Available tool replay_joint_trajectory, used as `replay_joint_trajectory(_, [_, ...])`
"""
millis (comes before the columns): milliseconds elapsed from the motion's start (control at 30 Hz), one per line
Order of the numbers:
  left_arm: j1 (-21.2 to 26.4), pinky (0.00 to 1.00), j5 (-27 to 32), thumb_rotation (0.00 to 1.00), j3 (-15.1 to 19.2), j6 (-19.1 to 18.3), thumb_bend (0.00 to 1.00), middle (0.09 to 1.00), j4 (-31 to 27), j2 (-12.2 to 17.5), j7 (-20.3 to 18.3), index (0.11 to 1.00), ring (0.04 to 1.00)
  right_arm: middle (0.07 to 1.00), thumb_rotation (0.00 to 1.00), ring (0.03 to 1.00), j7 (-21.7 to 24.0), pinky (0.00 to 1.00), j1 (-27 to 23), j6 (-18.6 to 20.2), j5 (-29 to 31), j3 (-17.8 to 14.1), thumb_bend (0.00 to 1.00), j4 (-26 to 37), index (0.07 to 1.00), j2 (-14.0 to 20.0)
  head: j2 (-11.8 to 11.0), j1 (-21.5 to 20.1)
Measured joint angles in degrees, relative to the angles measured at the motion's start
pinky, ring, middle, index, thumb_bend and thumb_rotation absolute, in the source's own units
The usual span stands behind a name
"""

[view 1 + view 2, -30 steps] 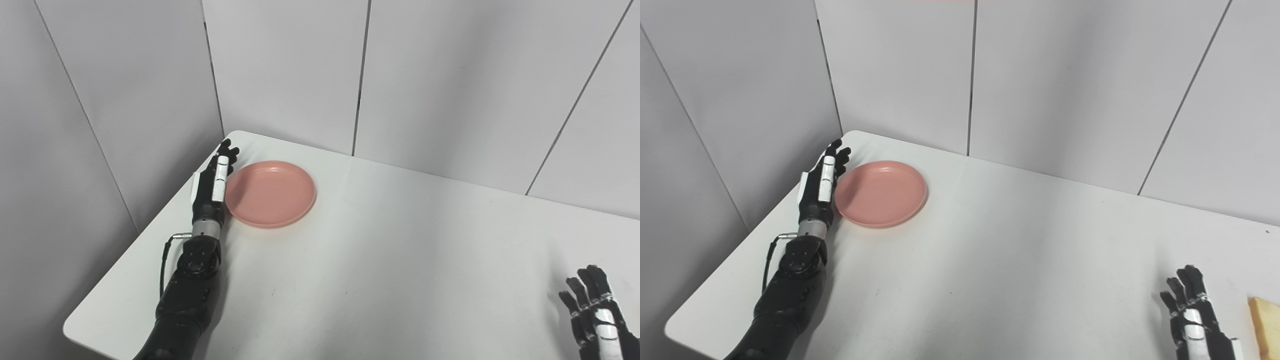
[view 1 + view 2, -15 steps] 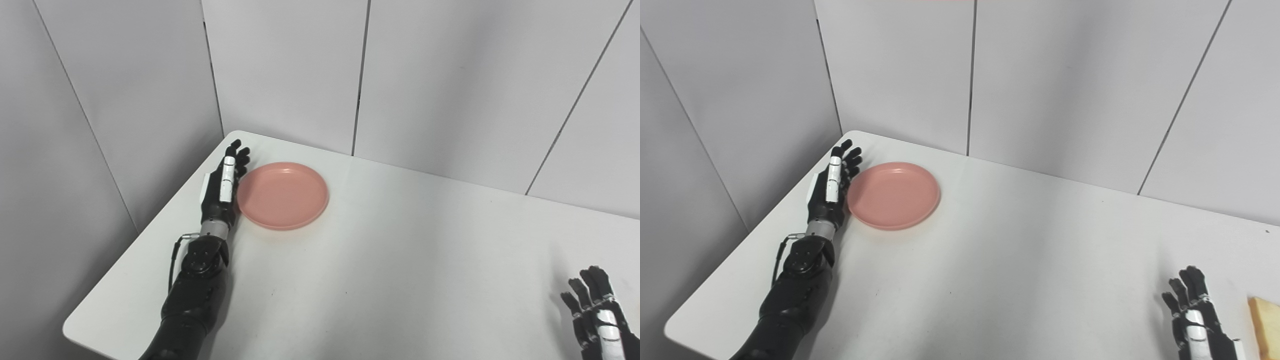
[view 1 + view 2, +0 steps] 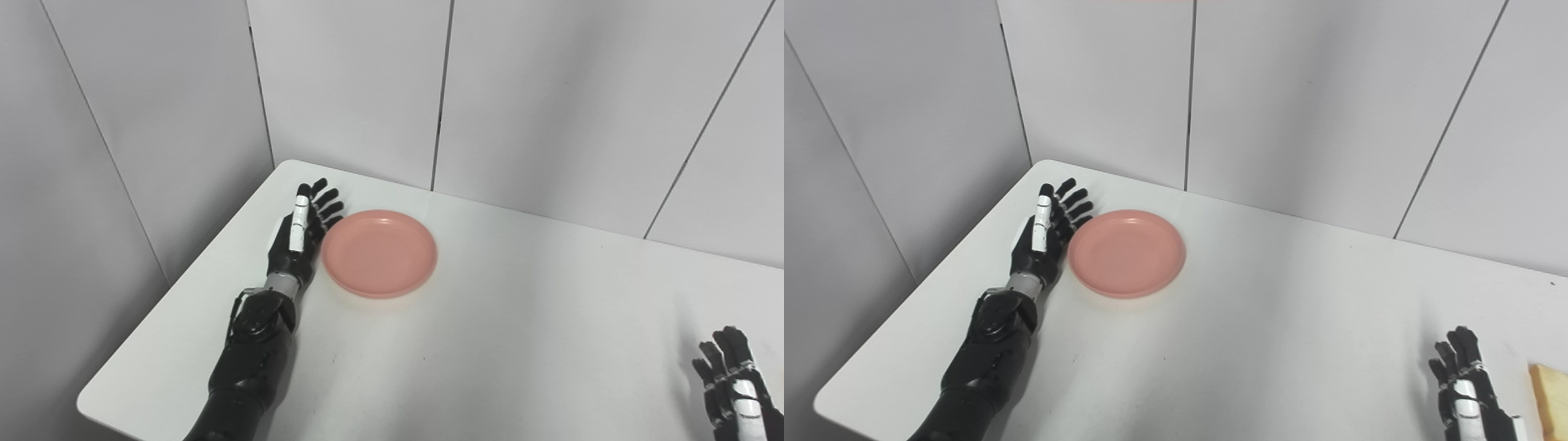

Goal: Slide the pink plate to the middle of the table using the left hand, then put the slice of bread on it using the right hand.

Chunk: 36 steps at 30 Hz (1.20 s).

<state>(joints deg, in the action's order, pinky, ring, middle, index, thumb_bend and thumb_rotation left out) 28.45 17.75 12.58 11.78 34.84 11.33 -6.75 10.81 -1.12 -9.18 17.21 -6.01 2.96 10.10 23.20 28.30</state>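
Note:
A round pink plate [image 3: 379,252] lies flat on the white table [image 3: 490,343], left of its middle. My left hand [image 3: 299,236] stands on edge against the plate's left rim, fingers spread and straight, open and holding nothing. Down at the bottom right corner my right hand [image 3: 1467,392] rests open above the tabletop, fingers apart. Just right of it, a slice of bread [image 3: 1549,401] with a tan crust lies at the picture's edge, seen only in the right eye view and partly cut off.
Grey wall panels [image 3: 520,104] close in the table at the back and on the left. The table's rounded left corner [image 3: 92,398] sits near my left forearm. Bare white tabletop spreads between the plate and my right hand.
My left hand has pushed the pink plate rightward and a little toward me across the table. Its fingers have spread wider. The right hand has stayed in place.

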Motion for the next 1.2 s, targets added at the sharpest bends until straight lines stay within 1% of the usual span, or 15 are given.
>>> replay_joint_trajectory(133, [0.2,0.77,0.0,1.00,-1.4,-0.1,0.79,0.873,0.0,-0.1,-2.2,0.887,0.825,0.983,0.82,0.981,0.0,0.99,0.0,0.0,0.0,0.0,0.67,-0.1,0.966,0.0,0.0,-0.4])
replay_joint_trajectory(267, [0.2,0.78,-0.5,1.00,-2.6,-0.2,0.79,0.871,-0.2,-0.6,-2.3,0.893,0.834,0.982,0.81,0.981,0.0,0.99,0.0,0.0,0.0,-0.1,0.68,-0.1,0.966,0.0,0.0,-0.8])
replay_joint_trajectory(400, [0.2,0.75,-2.0,1.00,-3.9,-0.9,0.77,0.889,-0.8,-1.8,-2.3,0.887,0.855,0.982,0.82,0.985,0.0,1.00,-0.1,0.0,-0.2,-0.1,0.68,-0.1,0.966,0.0,0.1,-1.3])
replay_joint_trajectory(433, [0.3,0.76,-2.5,1.00,-4.5,-1.0,0.77,0.894,-1.0,-2.2,-2.3,0.890,0.862,0.983,0.82,0.986,0.0,1.00,-0.1,0.0,-0.3,-0.1,0.68,-0.1,0.967,0.0,0.1,-1.5])
replay_joint_trajectory(500, [0.3,0.82,-3.2,1.00,-5.5,-1.4,0.77,0.916,-1.5,-3.0,-2.3,0.904,0.896,0.984,0.82,0.991,0.0,1.00,-0.1,0.0,-0.3,-0.1,0.68,-0.1,0.971,0.0,0.1,-1.5])
replay_joint_trajectory(533, [0.3,0.83,-3.4,1.00,-5.8,-1.6,0.77,0.918,-1.7,-3.7,-2.3,0.905,0.898,0.984,0.82,0.991,0.0,1.00,-0.1,0.0,-0.3,-0.1,0.68,-0.1,0.971,0.0,0.1,-1.5])
replay_joint_trajectory(667, [0.8,0.92,-4.3,1.00,-7.5,-1.7,0.78,0.931,-1.7,-5.7,-2.4,0.920,0.929,0.987,0.82,0.992,-0.4,1.00,-0.1,0.0,-0.6,-0.1,0.68,-0.1,0.973,-0.1,0.1,-2.1])
replay_joint_trajectory(767, [0.9,0.94,-5.3,1.00,-8.7,-1.9,0.78,0.939,-1.8,-6.4,-2.7,0.920,0.932,0.988,0.83,0.995,-0.4,1.00,-0.1,0.0,-0.7,-0.1,0.68,-0.1,0.975,-0.1,0.1,-2.6])
replay_joint_trajectory(867, [1.0,0.95,-6.4,1.00,-9.1,-1.9,0.78,0.950,-1.8,-7.1,-2.7,0.929,0.945,0.993,0.84,0.999,-0.4,1.00,-0.1,0.0,-0.8,-0.1,0.67,-0.1,0.984,-0.1,0.1,-2.9])
replay_joint_trajectory(1000, [1.0,0.96,-6.7,1.00,-9.5,-1.9,0.75,0.961,-1.8,-7.9,-2.8,0.937,0.952,0.995,0.84,1.000,-0.4,1.00,-0.1,0.0,-0.8,-0.1,0.65,-0.1,0.985,-0.2,0.3,-3.8])
replay_joint_trajectory(1200, [1.0,0.97,-6.4,1.00,-9.7,-1.8,0.76,0.979,-2.0,-9.2,-3.6,0.945,0.964,1.000,0.84,1.000,-0.5,1.00,-0.1,0.0,-0.9,-0.2,0.65,-0.1,0.996,-0.3,0.7,-5.2])
